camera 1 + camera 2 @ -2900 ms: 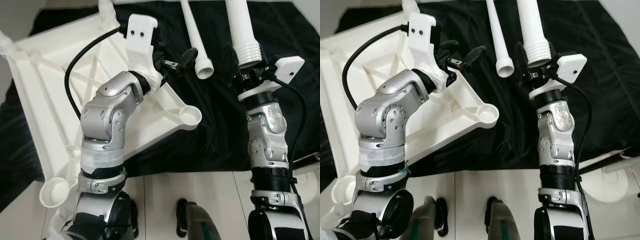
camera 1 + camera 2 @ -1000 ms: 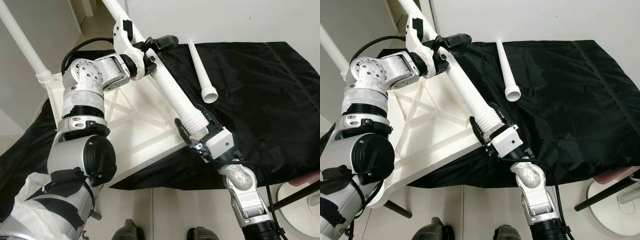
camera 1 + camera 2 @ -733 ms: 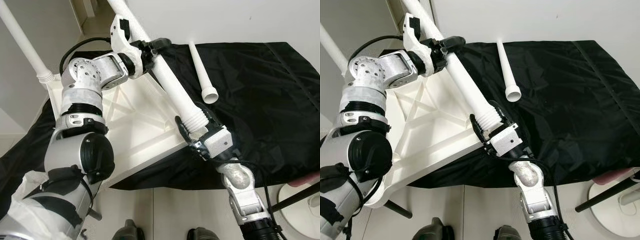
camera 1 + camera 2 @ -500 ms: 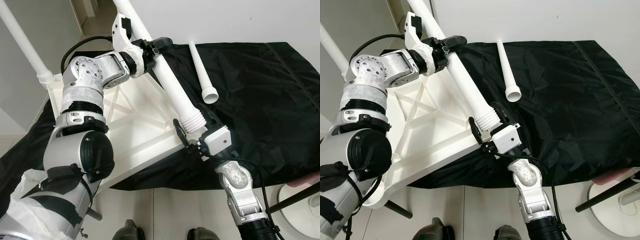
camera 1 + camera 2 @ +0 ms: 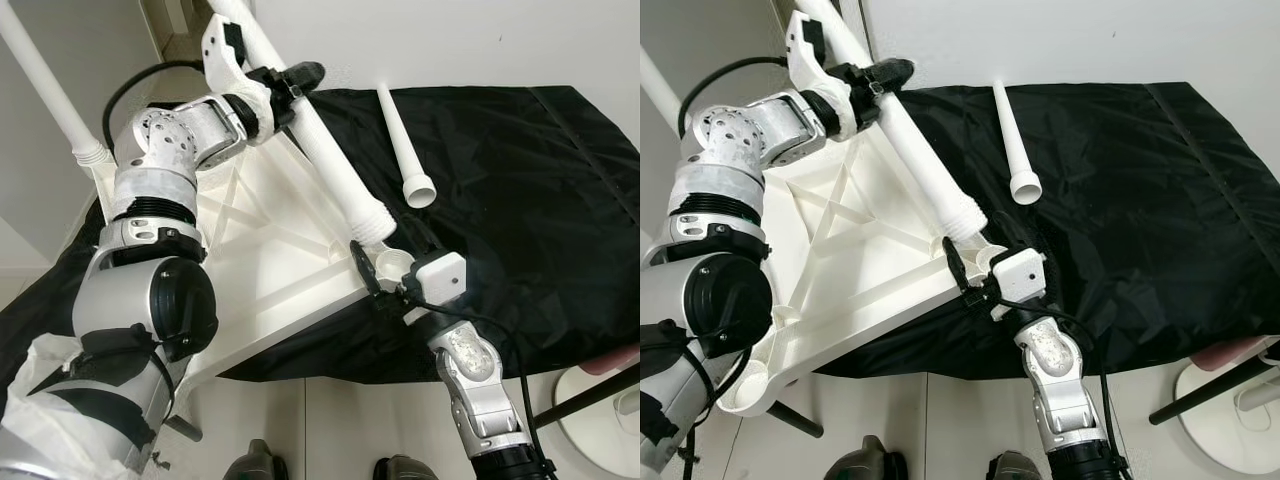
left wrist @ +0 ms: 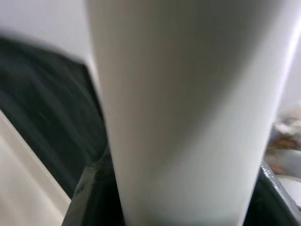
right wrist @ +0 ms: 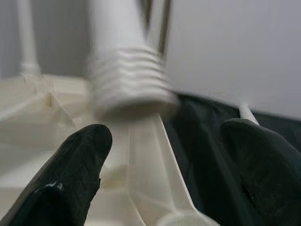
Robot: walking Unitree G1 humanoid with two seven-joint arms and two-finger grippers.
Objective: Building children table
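Our left gripper (image 5: 300, 82) clasps the long white plastic table leg (image 5: 335, 170), its ribbed end just above the corner socket of the upturned white plastic tabletop (image 5: 250, 260). Our right gripper (image 5: 375, 265) sits spread apart by that socket (image 5: 393, 263). The leg looks light, stiff and smooth, so we'd grip mid-shaft.

A black cloth (image 5: 520, 200) covers a table beside a white wall (image 5: 450, 40).

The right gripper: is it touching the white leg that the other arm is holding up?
Apart. In the right wrist view the right gripper has its fingers spread open, with the leg's threaded end beyond them.
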